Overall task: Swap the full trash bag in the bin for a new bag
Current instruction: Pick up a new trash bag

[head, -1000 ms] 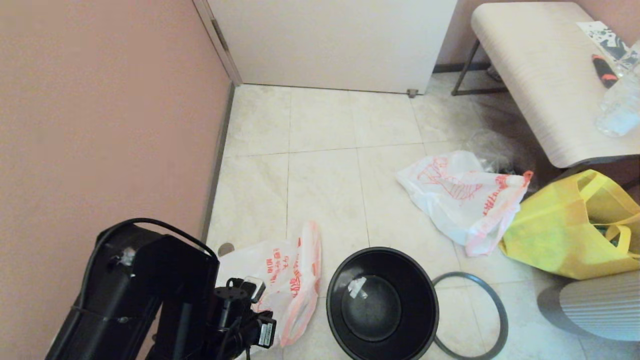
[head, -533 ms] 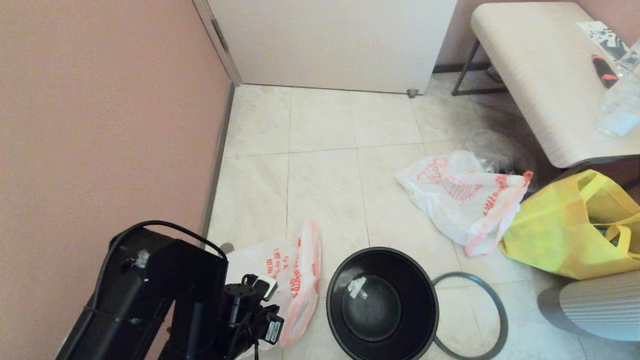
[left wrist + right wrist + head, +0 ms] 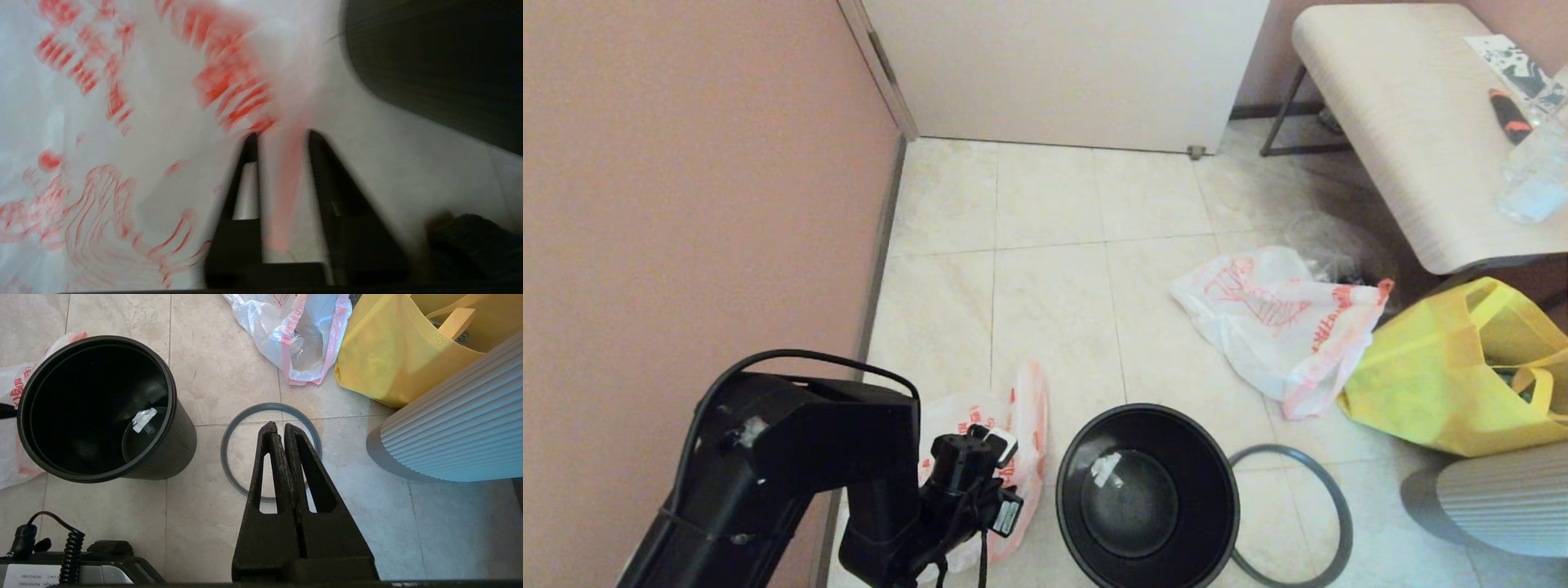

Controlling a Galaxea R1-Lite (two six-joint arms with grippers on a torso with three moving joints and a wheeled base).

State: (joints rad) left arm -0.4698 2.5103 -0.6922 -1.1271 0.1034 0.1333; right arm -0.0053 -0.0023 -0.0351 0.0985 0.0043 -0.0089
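The new bag (image 3: 977, 423) lies flat and limp on the floor tiles, left of the bin (image 3: 1176, 429), a small black wastebasket. The bin holds only a scrap at its bottom. Its grey hoop (image 3: 1275, 447) lies on the floor on the bin's right. My left arm (image 3: 792, 457) reaches low over the new bag. My left gripper (image 3: 282, 136) is open, and the bag's pinkish handle (image 3: 286, 192) runs between its fingers. The full trash bag (image 3: 1274, 335) lies farther right against the yellow tote. My right gripper (image 3: 278, 426) hangs shut and empty above the hoop (image 3: 224, 451).
A yellow fabric tote (image 3: 1429, 376) and a grey ribbed round object (image 3: 1503, 498) stand at the right. A pale bench (image 3: 1405, 122) with a bottle and small items is at the back right. The pink wall (image 3: 686, 204) runs close along the left.
My left arm has swung right, farther over the new bag and toward the bin. The bags, bin and hoop have not moved.
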